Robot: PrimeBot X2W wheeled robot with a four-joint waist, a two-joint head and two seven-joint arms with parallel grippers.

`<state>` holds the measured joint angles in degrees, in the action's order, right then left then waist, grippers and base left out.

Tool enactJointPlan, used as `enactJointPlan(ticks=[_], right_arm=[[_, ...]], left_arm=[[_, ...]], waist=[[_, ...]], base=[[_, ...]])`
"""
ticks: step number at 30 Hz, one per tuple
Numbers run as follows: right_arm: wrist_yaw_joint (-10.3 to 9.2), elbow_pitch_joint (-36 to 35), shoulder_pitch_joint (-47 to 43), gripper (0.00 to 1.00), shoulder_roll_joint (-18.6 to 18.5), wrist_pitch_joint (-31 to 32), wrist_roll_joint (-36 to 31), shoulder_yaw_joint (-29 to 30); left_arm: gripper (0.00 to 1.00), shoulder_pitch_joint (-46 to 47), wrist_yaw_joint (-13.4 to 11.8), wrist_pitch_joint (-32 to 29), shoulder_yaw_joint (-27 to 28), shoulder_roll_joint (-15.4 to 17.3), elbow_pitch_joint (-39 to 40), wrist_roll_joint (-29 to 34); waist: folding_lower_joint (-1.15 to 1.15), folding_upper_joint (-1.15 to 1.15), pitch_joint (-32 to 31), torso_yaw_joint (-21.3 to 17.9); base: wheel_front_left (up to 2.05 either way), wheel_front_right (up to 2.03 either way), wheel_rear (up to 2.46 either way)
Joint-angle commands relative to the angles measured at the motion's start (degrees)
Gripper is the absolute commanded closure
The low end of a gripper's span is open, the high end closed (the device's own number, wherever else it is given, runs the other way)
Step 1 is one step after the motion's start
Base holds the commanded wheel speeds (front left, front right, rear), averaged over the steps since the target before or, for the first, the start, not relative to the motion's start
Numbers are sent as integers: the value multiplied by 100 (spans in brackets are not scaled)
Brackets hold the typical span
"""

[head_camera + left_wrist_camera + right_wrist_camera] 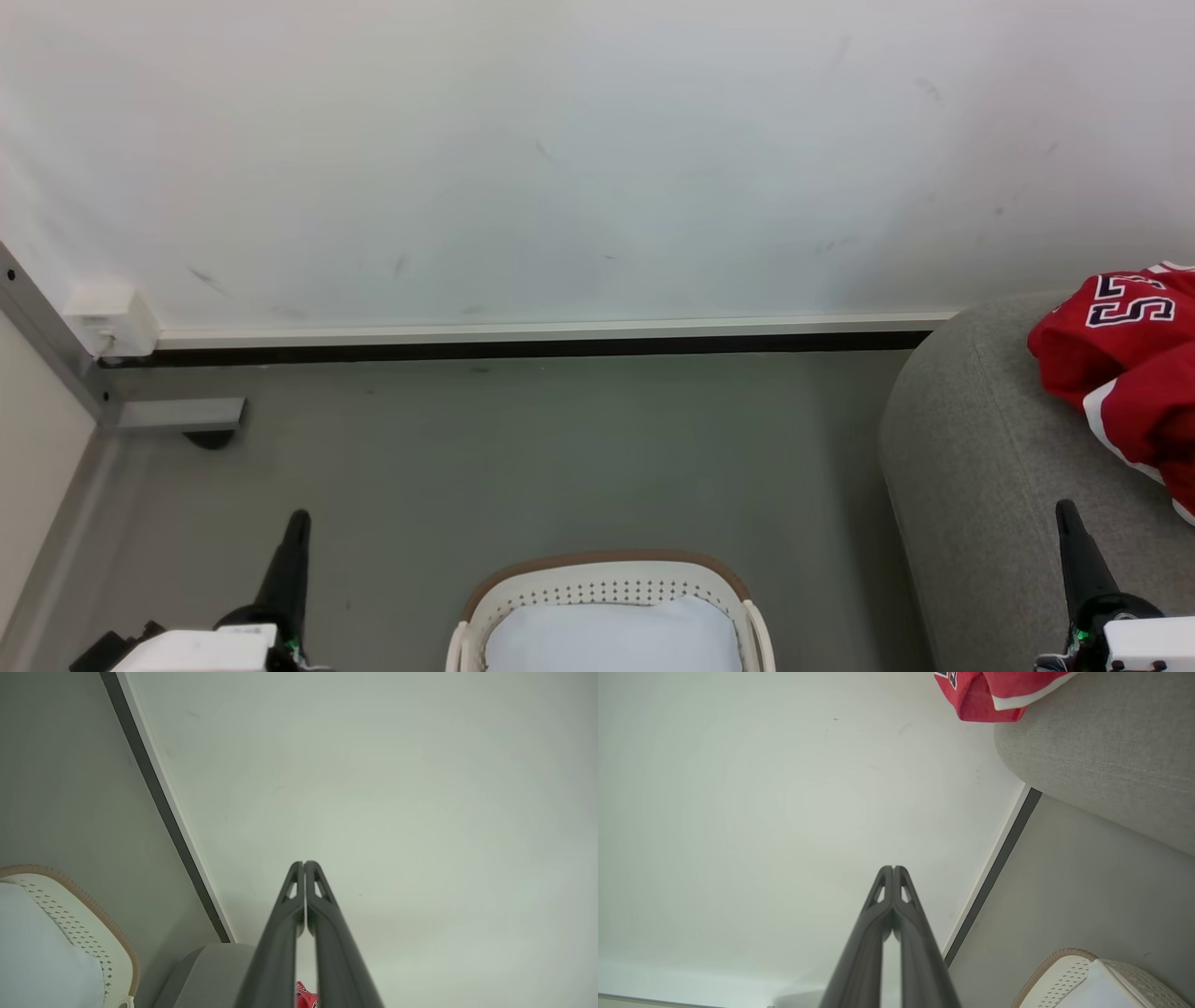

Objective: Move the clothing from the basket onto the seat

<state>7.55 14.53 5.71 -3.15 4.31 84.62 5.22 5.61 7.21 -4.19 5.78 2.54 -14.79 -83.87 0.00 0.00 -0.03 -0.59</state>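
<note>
Both dark grippers flank the oval white perforated basket (pixel 607 563), left gripper (pixel 297 523) and right gripper (pixel 1066 513) pinched closed, empty. Right of the basket, red numbered clothing (pixel 1125 373) lies on the light-grey upholstered seat (pixel 971 448), beyond the right gripper.

The left hand (pixel 304 863) holds its two long dark fingers pressed together at the tips, aimed at a plain pale wall (pixel 397 788). A dark skirting strip (pixel 163 807) slants past the grey floor (pixel 60 788). At lower left sits a white perforated plastic basket (pixel 70 919), tan-rimmed, holding pale fabric (pixel 42 956). A light-grey upholstered seat (pixel 210 975) edges in beside the fingers, with a scrap of red clothing (pixel 304 997) showing between them.
</note>
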Motion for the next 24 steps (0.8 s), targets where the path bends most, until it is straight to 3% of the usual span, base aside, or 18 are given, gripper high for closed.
enactJointPlan(ticks=[1, 24], right_arm=[[-10, -57, 76, 100, 10, 55, 144, 39], [-12, -69, 81, 100, 30, 247, 775, 156]], left_arm=[[100, 75, 39, -63, 41, 50, 35, -185], [100, 85, 44, -257, 87, 54, 86, -889]], waist=[[0, 0, 2, 7], [0, 0, 21, 60]], base=[[0, 0, 0], [0, 0, 0]])
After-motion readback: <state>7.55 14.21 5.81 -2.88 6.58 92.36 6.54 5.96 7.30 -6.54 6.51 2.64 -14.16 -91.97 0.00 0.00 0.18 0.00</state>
